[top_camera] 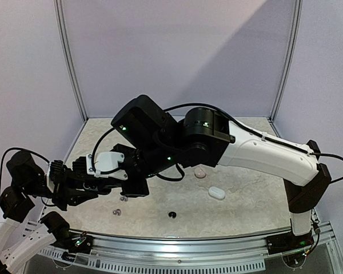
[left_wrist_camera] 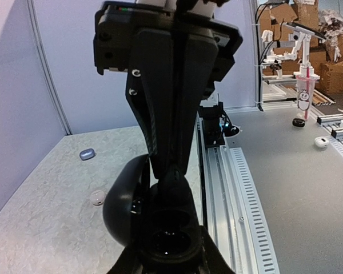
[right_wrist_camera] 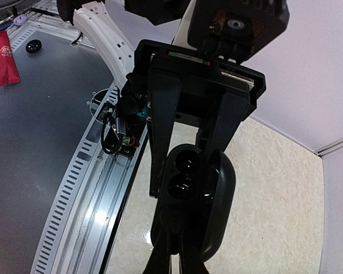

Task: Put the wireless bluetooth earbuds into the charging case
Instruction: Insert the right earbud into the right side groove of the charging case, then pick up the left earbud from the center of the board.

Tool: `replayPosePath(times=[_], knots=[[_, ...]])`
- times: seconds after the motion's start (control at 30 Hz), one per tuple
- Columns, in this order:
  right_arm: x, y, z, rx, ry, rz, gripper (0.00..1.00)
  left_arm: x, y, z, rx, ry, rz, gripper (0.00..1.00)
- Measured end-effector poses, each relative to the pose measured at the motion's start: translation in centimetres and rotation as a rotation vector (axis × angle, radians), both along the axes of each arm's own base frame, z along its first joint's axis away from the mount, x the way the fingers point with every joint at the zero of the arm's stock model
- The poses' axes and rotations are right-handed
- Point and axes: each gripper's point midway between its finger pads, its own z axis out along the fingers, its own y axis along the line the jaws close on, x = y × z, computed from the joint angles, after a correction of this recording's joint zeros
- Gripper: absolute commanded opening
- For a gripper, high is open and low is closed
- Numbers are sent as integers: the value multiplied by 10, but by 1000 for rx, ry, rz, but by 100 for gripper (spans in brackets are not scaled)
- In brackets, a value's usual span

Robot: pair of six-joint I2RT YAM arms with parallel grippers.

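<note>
L hand [left_wrist_camera: 171,254] clamped on open blk case [right_wrist_camera: 186,174] | R hand [left_wrist_camera: 168,168] together, at case

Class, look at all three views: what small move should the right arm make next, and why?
Probably ease the right gripper slightly further toward a well. Its shut fingertips sit right at the open black charging case, which the left gripper clamps with the lid swung back. Whether anything is pinched between them is hidden.
</note>
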Motion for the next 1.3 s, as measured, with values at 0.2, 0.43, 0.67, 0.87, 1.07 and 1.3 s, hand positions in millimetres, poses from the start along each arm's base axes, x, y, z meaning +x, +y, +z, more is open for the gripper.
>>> replayPosePath(times=[0.2,0.43,0.67,0.87,1.07,1.3], knots=[[3,0,0,-4,-14,-18,11,3,0,0,1,-2,16,0],[6,0,-4,-18,-23,-45,23,4,1,1,-3,-10,25,0],[7,0,-4,-18,-21,-56,31,6,1,2,-5,-13,38,0],[8,2,1,9,-12,-64,33,16,0,1,-30,53,78,0],[-2,-15,31,124,78,-31,36,24,-1,-2,-55,131,109,0],[45,-68,108,374,235,-138,28,26,-1,2,-75,141,124,0]])
